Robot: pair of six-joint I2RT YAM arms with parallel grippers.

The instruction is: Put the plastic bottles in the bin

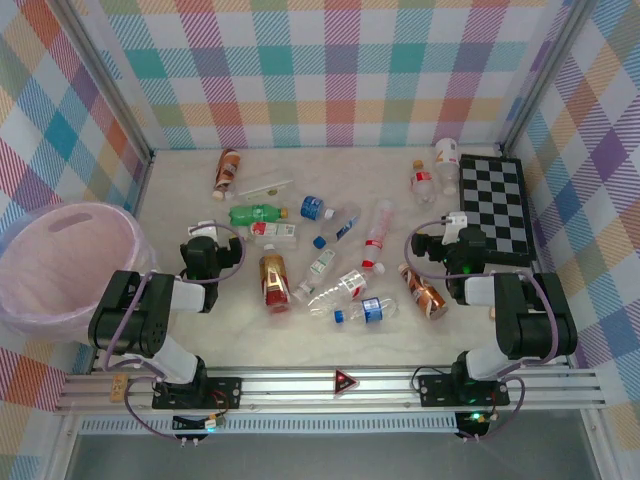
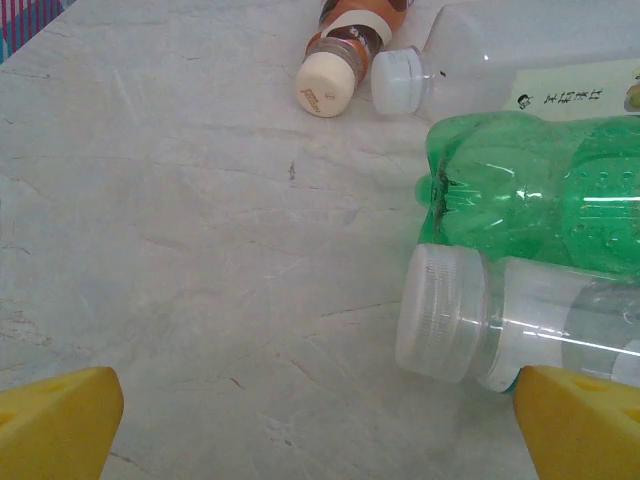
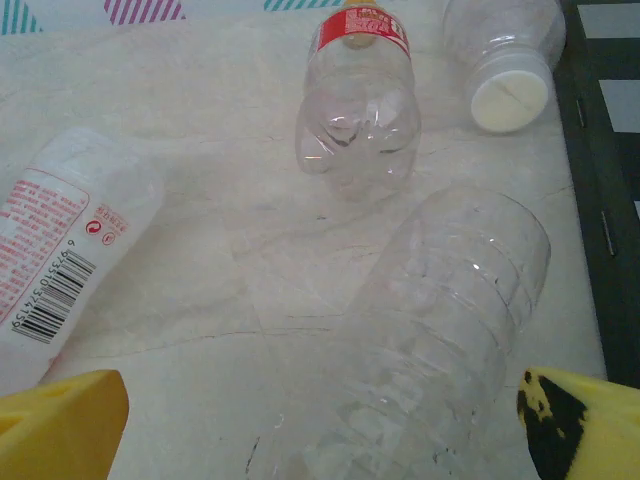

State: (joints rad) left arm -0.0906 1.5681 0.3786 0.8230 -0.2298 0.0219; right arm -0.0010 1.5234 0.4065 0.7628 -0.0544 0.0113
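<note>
Plastic bottles lie scattered over the pale table: a green one (image 1: 255, 213), brown-labelled ones (image 1: 273, 282) (image 1: 424, 290), and a blue-capped clear one (image 1: 365, 311). The pink bin (image 1: 65, 265) stands at the far left. My left gripper (image 1: 205, 230) (image 2: 320, 430) is open low over the table. The green bottle (image 2: 540, 190) and a white-capped clear bottle (image 2: 470, 315) lie just ahead of its right finger (image 2: 585, 425). My right gripper (image 1: 455, 222) (image 3: 320, 430) is open, with a clear ribbed bottle (image 3: 440, 330) lying between its fingers, close to the right one (image 3: 585, 420).
A black-and-white checkerboard (image 1: 493, 200) lies at the right, beside my right gripper. Ahead of that gripper are a red-labelled bottle (image 3: 358, 90), a white-capped one (image 3: 505, 60) and a barcode-labelled one (image 3: 70, 240). Checked walls enclose the table on three sides.
</note>
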